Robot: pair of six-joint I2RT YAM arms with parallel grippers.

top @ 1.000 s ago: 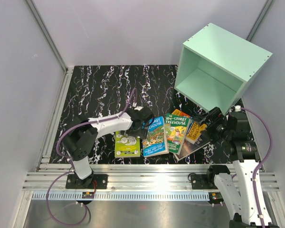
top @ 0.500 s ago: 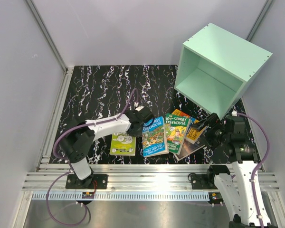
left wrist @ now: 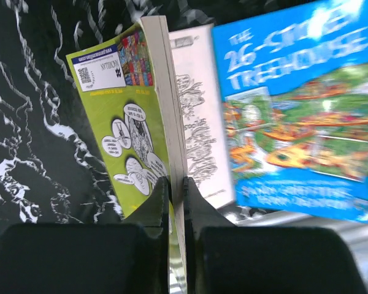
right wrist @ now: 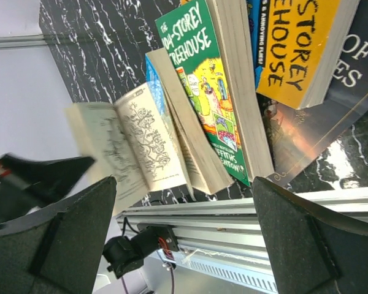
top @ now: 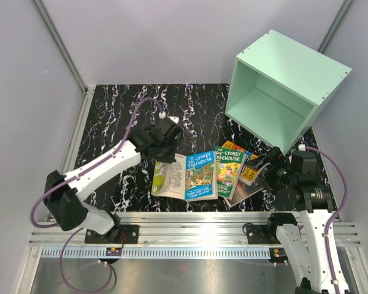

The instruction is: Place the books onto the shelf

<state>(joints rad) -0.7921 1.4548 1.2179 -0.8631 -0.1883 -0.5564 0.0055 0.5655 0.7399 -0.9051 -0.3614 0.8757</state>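
My left gripper [top: 165,149] is shut on the lime-green book [top: 170,177] and holds it up by one edge above the table's left middle. The book hangs partly open, with drawn pages showing. In the left wrist view the left gripper [left wrist: 175,187] pinches its page block next to the lime cover [left wrist: 126,122]. A blue Treehouse book [top: 200,176], a green one [top: 228,170], an orange-blue one [top: 253,168] and a dark book [top: 251,191] lie overlapping. The right gripper [top: 267,162] hovers open beside them, holding nothing. The mint-green shelf [top: 282,89] stands at the back right, its open face towards the books.
The black marbled table [top: 122,116] is walled in grey on the left, back and right. An aluminium rail [top: 190,236] runs along the near edge. Purple cables loop off both arms. In the right wrist view the green book [right wrist: 202,79] lies past the right gripper [right wrist: 184,208].
The left gripper shut on the lime-green book, then rose with it, so the book swung open. The right gripper drew back slightly, still open.
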